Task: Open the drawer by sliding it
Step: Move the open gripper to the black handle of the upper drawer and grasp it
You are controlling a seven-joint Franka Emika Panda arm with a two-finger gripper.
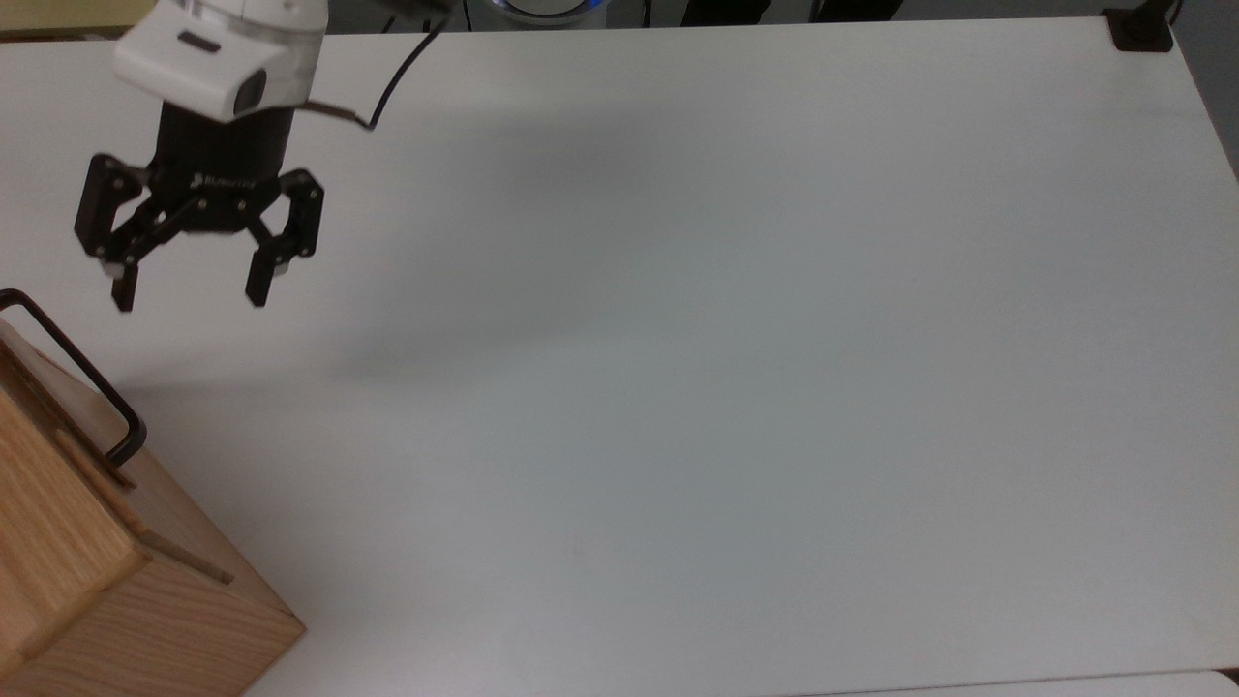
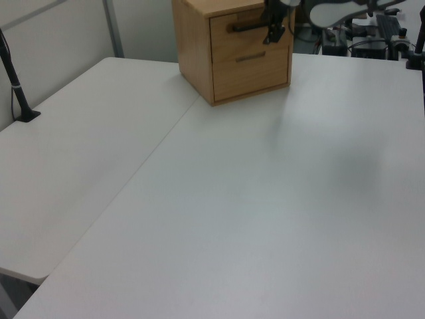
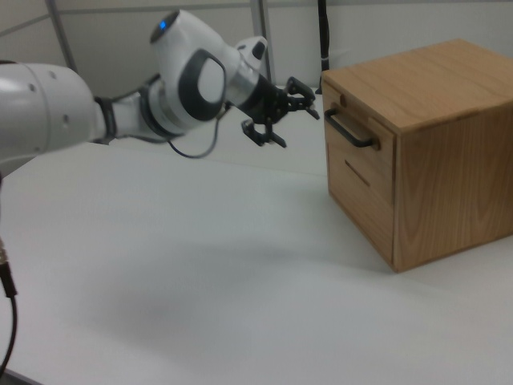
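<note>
I am on the approach: my black two-finger gripper (image 1: 186, 294), fingers spread wide and empty, hangs in the air near the shut light oak drawer (image 3: 350, 143) with its black U-shaped bar handle (image 1: 75, 370), topmost in the wooden cabinet (image 3: 433, 144) on the white table (image 1: 678, 339). Next I must straddle that bar. One cabinet, two drawer fronts, one bar handle.

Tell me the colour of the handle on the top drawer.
Black. The handle on the light wooden drawer shows best in the right view.
</note>
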